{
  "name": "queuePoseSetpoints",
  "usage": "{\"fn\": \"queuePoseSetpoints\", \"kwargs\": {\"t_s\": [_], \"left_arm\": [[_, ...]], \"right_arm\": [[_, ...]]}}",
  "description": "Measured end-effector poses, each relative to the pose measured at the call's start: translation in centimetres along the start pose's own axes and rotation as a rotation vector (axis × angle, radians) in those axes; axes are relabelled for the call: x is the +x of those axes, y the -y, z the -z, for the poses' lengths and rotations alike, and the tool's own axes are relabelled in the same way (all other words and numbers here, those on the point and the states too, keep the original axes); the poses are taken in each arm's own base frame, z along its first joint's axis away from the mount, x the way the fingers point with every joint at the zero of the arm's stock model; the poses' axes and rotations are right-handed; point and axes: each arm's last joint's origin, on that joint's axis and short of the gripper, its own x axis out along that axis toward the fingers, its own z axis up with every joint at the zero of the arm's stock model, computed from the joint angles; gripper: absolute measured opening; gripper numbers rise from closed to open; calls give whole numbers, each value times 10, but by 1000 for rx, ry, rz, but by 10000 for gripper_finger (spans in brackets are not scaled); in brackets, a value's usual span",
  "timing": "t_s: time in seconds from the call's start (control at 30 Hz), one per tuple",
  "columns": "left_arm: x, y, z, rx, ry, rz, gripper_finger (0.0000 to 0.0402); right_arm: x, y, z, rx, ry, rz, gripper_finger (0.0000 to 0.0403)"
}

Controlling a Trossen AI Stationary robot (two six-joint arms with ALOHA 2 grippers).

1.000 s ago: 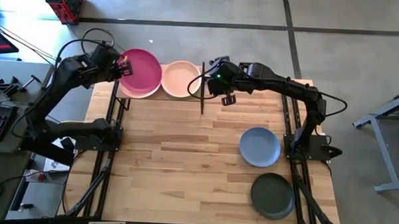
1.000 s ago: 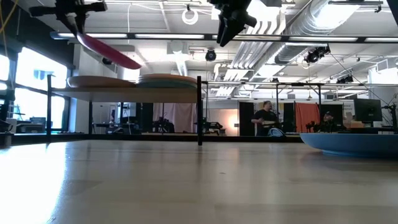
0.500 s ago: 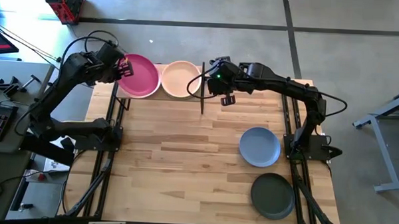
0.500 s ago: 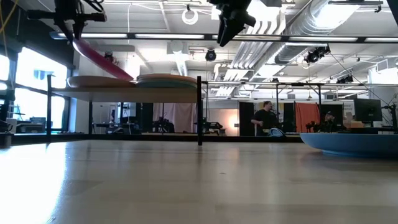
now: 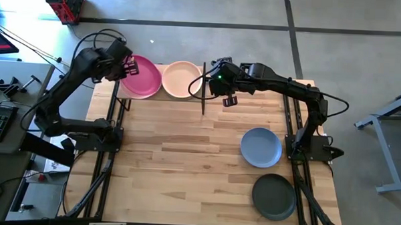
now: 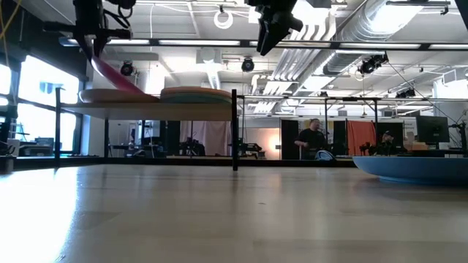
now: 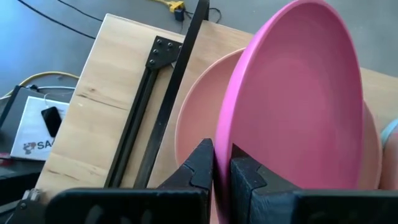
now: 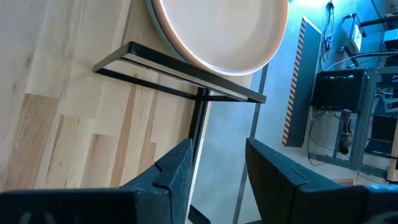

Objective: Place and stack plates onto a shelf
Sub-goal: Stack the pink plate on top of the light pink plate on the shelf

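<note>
My left gripper (image 7: 222,168) is shut on a magenta plate (image 5: 143,76), which slants steeply over the left end of the shelf (image 6: 146,109). Below it a peach plate (image 7: 199,124) tops the shelf's left stack (image 6: 110,96). The right stack (image 5: 181,79) has a peach plate on top and a pale green one under it (image 6: 194,93). My right gripper (image 8: 221,168) hangs open above the shelf's right post (image 5: 203,92) with nothing between its fingers. My left gripper pinches the magenta plate's rim (image 7: 222,140) between its two fingers, one on the plate's upper face and one on its underside. The fingers slant down from the table's left side. The plate tilts down away from the gripper. Its low edge (image 6: 150,92) reaches the left stack's top; whether it touches, I cannot tell.
A slate-blue plate (image 5: 261,147) lies on the table's right half, and a dark charcoal plate (image 5: 274,196) lies near the front right corner. Bare wood stretches across the table's middle and left. People stand in the room behind (image 6: 313,139).
My left gripper has sunk toward the shelf's left stack and tipped further down. The magenta plate stays in its hold and now slants more steeply, its low edge dropped to the top of the stack.
</note>
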Motion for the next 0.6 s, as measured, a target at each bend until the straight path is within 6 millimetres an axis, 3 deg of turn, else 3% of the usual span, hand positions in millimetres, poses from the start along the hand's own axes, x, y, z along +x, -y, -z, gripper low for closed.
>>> {"fn": "queuePoseSetpoints", "kwargs": {"t_s": [0.6], "left_arm": [[17,12,-4,102,-81,-29,63]], "right_arm": [[0,0,0,-1,0,0,134]]}}
